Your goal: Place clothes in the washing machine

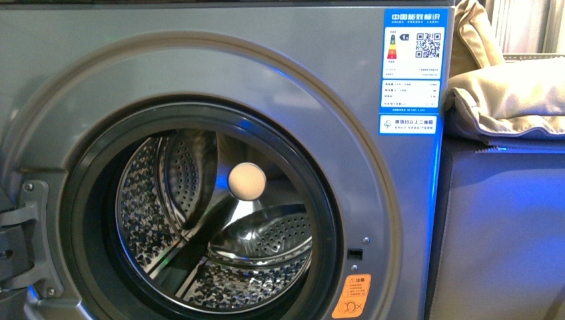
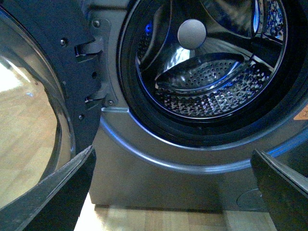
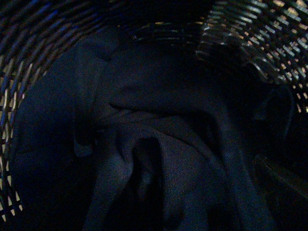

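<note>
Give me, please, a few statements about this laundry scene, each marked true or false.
1. The round door of the silver-grey front-loading washing machine stands open. True.
2. The dark teal-blue creased garment lies in the perforated steel drum. False: the drum shows empty, and the garment lies in a woven wicker basket.
3. A beige padded cushion rests on the grey cabinet beside the machine. True.
4. The left gripper is shut on the garment. False: its fingers stand apart, holding nothing.
5. The orange warning sticker sits above the blue energy label. False: it sits below.
</note>
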